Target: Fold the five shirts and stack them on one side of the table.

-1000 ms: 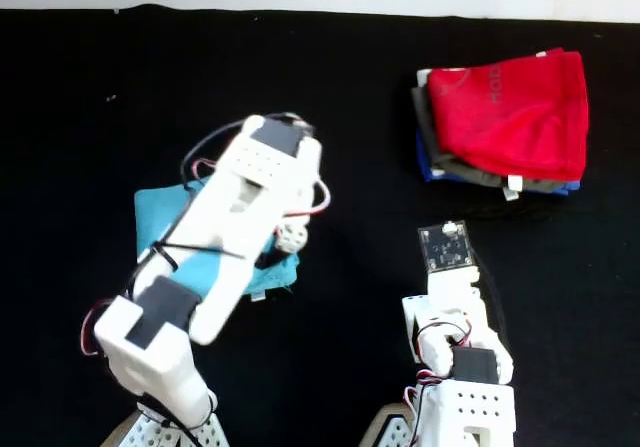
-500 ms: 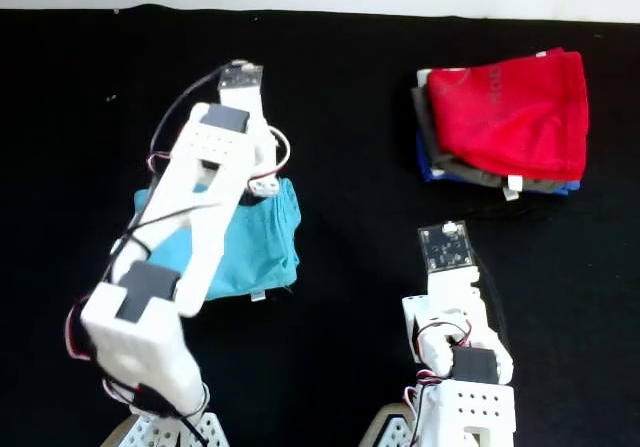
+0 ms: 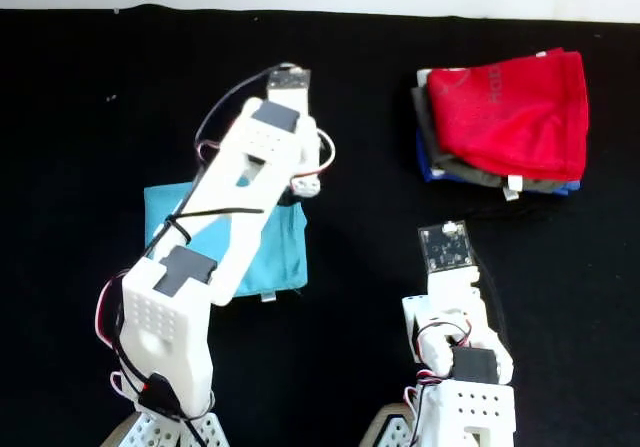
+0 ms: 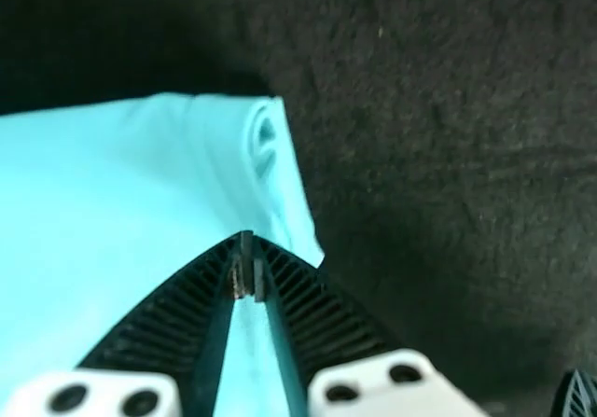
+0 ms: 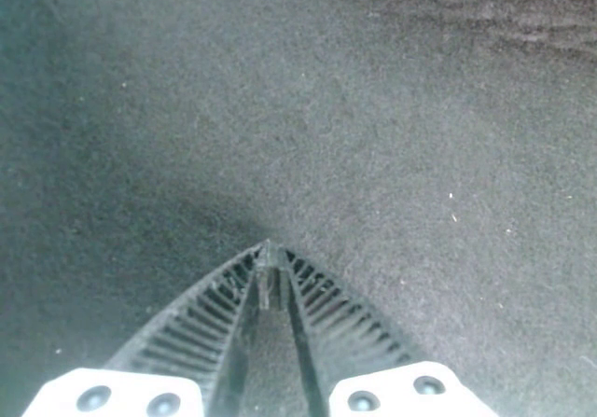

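Teal shirt lies folded on black tabletop under the left gripper, jaws together; right gripper, also closed, near red-topped stack.

Single shirt beneath left arm; stack, perhaps four shirts, well right, farther back.

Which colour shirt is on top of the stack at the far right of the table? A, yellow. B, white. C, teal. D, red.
D: the red shirt lies topmost there, while the teal shirt lies apart, partly under the left arm.
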### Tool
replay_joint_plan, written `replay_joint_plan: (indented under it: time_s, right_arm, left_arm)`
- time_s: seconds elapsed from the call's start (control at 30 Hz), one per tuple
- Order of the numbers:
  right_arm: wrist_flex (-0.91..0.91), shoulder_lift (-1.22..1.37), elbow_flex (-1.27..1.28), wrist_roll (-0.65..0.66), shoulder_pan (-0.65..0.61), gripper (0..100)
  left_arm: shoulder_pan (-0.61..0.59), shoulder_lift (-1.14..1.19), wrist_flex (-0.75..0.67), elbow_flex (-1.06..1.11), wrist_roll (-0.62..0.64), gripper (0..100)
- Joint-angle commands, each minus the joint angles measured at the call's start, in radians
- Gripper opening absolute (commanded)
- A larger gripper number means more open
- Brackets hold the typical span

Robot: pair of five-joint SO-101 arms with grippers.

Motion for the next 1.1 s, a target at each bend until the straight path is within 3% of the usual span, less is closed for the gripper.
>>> replay_joint_plan:
  time_s: [0.0,0.23,0.33,0.47,0.6,0.8,0.97,1.07]
  right_arm:
    - [0.002,-0.013,0.084,0.006,0.012,0.7]
    - [0.001,-0.013,0.084,0.005,0.012,0.9]
    - [0.001,-0.013,0.085,0.005,0.01,0.9]
    - [0.002,-0.013,0.085,0.005,0.01,0.9]
    - [0.002,-0.013,0.085,0.005,0.01,0.9]
    - [0.002,-0.013,0.085,0.005,0.01,0.9]
    - [0.008,-0.008,0.073,0.011,0.01,0.9]
    - [0.119,-0.008,-0.054,0.048,0.03,0.9]
  left_arm:
    - [0.002,-0.021,0.121,-0.091,0.011,1]
    - [-0.058,-0.154,0.293,-0.142,0.008,1]
    - [-0.117,-0.257,0.331,-0.05,0.005,1]
    - [-0.225,-0.484,0.328,0.211,-0.106,1]
    - [-0.329,-0.69,0.123,0.598,-0.141,1]
    - [-0.39,-0.889,-0.141,1.059,-0.143,1]
    - [-0.39,-0.954,-0.342,1.276,-0.141,1]
    - [-0.397,-0.98,-0.374,1.3,-0.138,1]
